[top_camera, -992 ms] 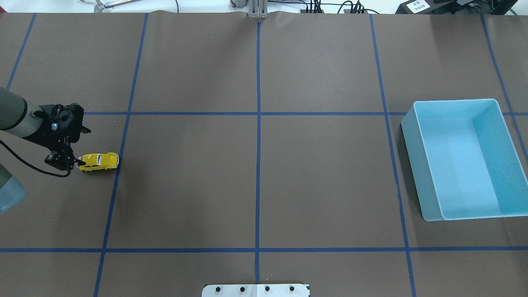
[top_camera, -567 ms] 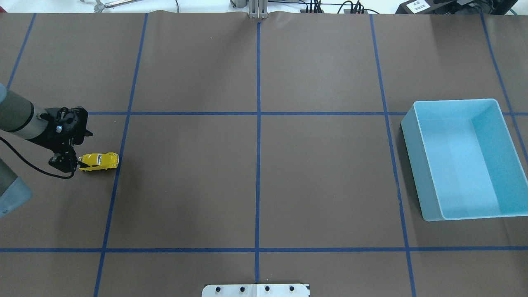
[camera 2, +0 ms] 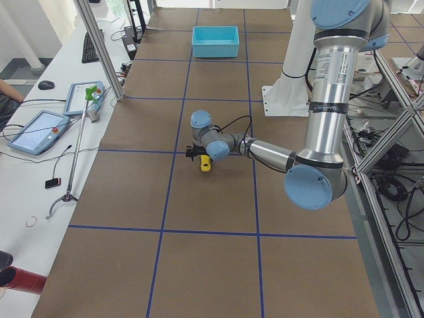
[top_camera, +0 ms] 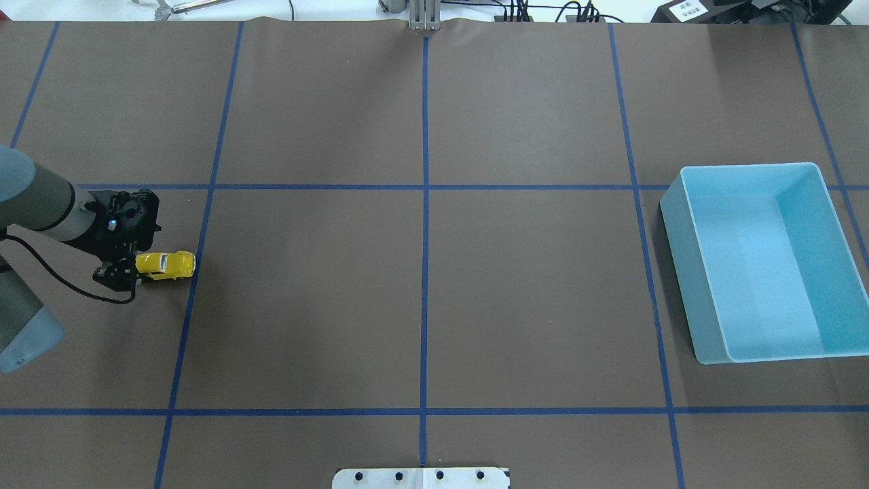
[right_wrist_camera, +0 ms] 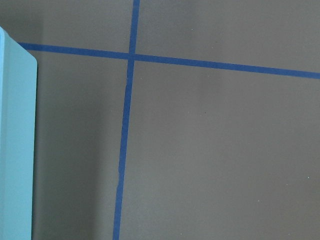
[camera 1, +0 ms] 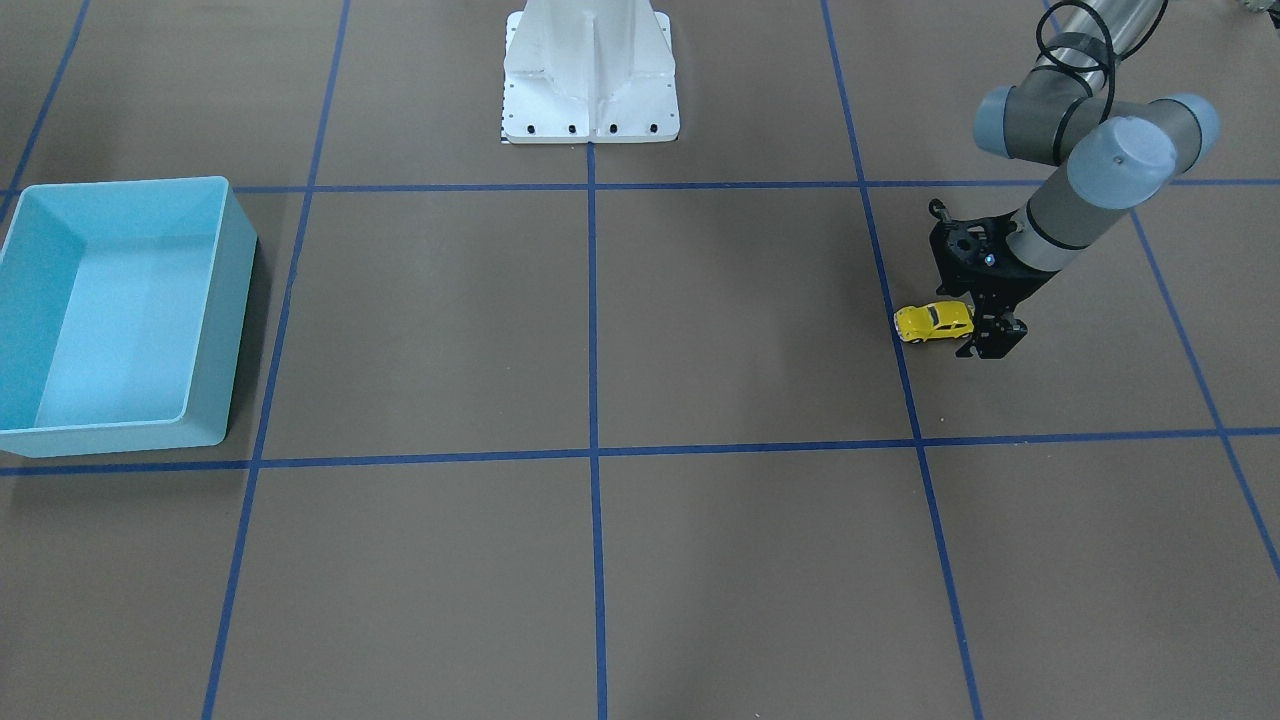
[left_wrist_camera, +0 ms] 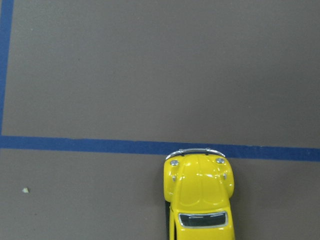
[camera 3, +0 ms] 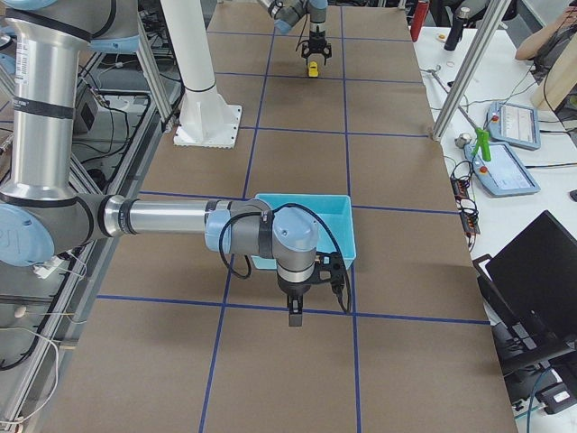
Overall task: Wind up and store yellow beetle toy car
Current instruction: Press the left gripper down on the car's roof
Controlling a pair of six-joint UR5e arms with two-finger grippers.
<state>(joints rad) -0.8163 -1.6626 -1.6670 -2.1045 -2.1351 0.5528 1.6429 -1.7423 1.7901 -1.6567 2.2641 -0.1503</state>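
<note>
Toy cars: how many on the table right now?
1. The yellow beetle toy car sits on the robot's left side of the table, nose at a blue tape line, by the left gripper. The light blue bin looks empty, so none seems hidden.

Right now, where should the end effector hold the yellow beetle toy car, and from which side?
Hold the yellow beetle toy car by its two door sides, across the narrow width, coming down from above. It stands upright on its wheels; roof and hood are rounded and would likely slip. The left end effector is at its rear.
</note>
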